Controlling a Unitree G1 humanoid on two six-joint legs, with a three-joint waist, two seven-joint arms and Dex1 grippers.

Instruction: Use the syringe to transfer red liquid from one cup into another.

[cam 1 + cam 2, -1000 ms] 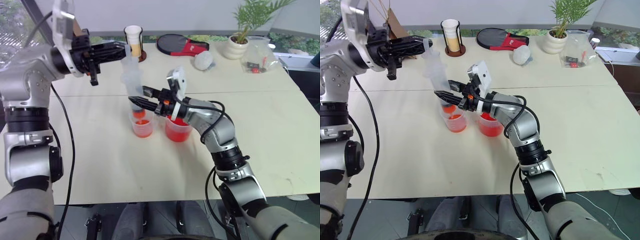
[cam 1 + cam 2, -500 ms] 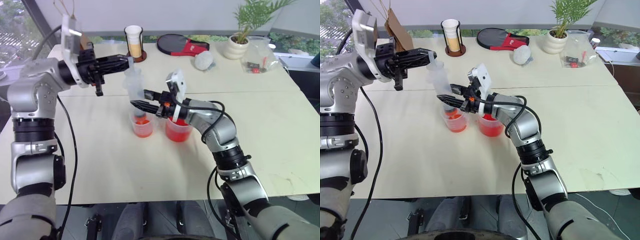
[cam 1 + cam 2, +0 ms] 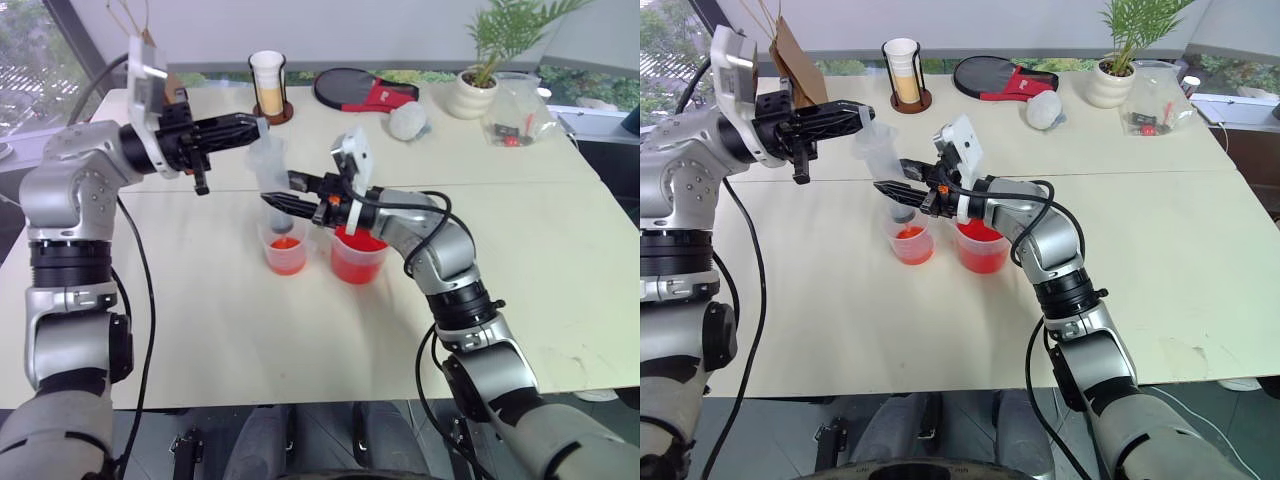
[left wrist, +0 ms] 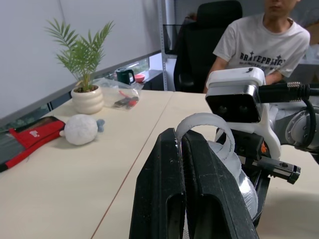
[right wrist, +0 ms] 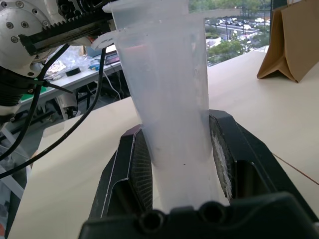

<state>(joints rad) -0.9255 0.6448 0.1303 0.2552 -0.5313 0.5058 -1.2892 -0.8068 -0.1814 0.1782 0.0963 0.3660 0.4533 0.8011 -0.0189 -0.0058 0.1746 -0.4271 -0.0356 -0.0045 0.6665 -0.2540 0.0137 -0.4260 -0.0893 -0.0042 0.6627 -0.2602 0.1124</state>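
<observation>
The syringe (image 3: 270,168) stands nearly upright over the smaller clear cup (image 3: 285,252), its low end inside the rim. My right gripper (image 3: 274,201) is shut on the lower barrel (image 5: 169,99), reaching in from the right. Coming from the left, my left gripper (image 3: 257,126) is shut on the plunger's top ring (image 4: 204,124). A shallow layer of red liquid (image 3: 286,245) lies in the smaller cup. The larger beaker (image 3: 357,258) stands just right of it, about half full of red liquid. The syringe's tip is hidden behind the gripper and the cup rim.
At the back of the cream table (image 3: 200,330) are a tall white cup in a black holder (image 3: 267,78), a red-and-black racket case (image 3: 365,90), a white plush ball (image 3: 408,120), a potted plant (image 3: 475,85) and a plastic bag (image 3: 518,120). A person (image 4: 264,45) sits beyond the table.
My left gripper has sunk a little with the plunger's top, and the syringe stands shorter above the right gripper. The right gripper and both cups have stayed in place.
</observation>
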